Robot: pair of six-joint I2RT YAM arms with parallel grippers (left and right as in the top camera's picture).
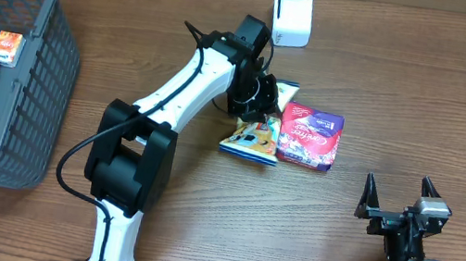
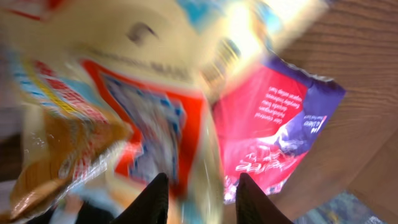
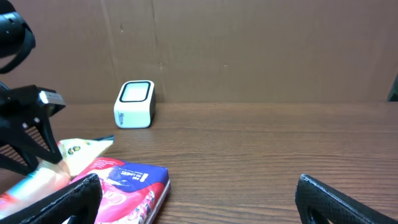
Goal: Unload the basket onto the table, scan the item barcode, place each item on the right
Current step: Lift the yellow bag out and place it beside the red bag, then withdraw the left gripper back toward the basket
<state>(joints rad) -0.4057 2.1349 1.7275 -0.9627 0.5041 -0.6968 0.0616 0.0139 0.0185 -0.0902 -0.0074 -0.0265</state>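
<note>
Left wrist view: the snack packet (image 2: 112, 106) is blurred, its print unreadable. Overhead, the basket (image 1: 55, 56) at nine o'clock runs off the edge.

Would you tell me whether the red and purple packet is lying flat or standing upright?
Lying flat: the red and purple packet shows its whole printed face to the overhead camera and sits low on the table.

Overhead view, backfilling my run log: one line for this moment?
left pincer: at snack packet, grip unclear | right pincer: open, empty | barcode scanner: standing beyond packet
</note>
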